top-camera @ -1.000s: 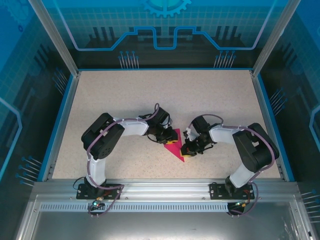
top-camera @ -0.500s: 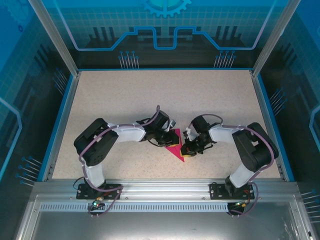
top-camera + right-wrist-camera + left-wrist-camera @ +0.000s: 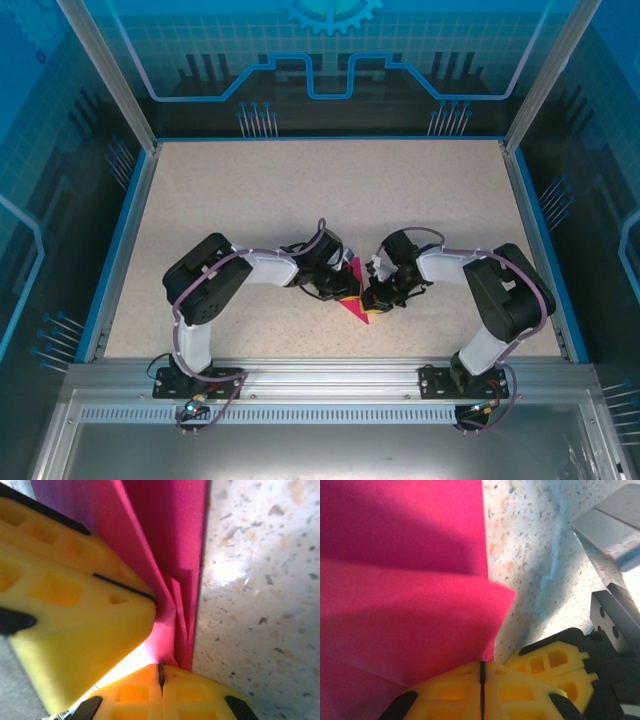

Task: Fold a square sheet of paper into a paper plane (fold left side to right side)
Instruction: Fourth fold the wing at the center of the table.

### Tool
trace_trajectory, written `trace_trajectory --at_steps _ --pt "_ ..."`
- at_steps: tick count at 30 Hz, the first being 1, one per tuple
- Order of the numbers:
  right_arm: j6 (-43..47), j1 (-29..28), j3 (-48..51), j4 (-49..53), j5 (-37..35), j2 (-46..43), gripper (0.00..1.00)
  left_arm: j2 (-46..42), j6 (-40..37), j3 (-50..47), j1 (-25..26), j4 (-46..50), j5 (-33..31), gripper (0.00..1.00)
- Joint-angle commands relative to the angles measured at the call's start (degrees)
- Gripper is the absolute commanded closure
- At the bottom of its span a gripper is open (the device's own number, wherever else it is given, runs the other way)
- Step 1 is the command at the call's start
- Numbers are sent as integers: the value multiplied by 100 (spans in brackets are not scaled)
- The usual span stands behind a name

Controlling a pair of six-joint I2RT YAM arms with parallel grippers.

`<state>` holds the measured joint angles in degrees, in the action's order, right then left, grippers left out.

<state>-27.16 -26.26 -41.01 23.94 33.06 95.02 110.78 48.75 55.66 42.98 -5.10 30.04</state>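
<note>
The square sheet of paper (image 3: pixel 359 309) is a folded magenta wedge lying between the two grippers near the middle of the table. In the left wrist view the sheet (image 3: pixel 405 605) has a raised flap running down into my left gripper (image 3: pixel 481 667), whose yellow fingers are pressed together on its edge. My right gripper (image 3: pixel 161 671) is also shut, with the sheet's (image 3: pixel 170 540) bunched pleats ending at its fingertip seam. The left gripper's fingers (image 3: pixel 75 595) pinch the same pleats just above it. Seen from above, the left gripper (image 3: pixel 345 290) and right gripper (image 3: pixel 377 297) almost touch.
A speckled beige table (image 3: pixel 300 190) stretches away behind the arms, bounded by a blue rim (image 3: pixel 128 240) and aluminium posts. The right gripper's yellow finger (image 3: pixel 555 662) and grey bracket (image 3: pixel 612 535) sit close beside the left fingers.
My left gripper has closed on the sheet and shifted right, over the paper, so less pink shows from above. The right gripper stays put and shut.
</note>
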Motion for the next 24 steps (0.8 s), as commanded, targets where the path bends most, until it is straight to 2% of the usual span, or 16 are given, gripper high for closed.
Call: trace_trajectory --at_steps 1,10,24 --pt "79 -68 133 617 -1100 328 100 162 49 -84 -26 150 -231 91" --pt "82 -160 63 880 -1401 349 100 349 -382 175 -370 508 -625 92" --pt "81 -209 95 963 -1460 333 100 600 -1116 657 -1127 607 -501 90"
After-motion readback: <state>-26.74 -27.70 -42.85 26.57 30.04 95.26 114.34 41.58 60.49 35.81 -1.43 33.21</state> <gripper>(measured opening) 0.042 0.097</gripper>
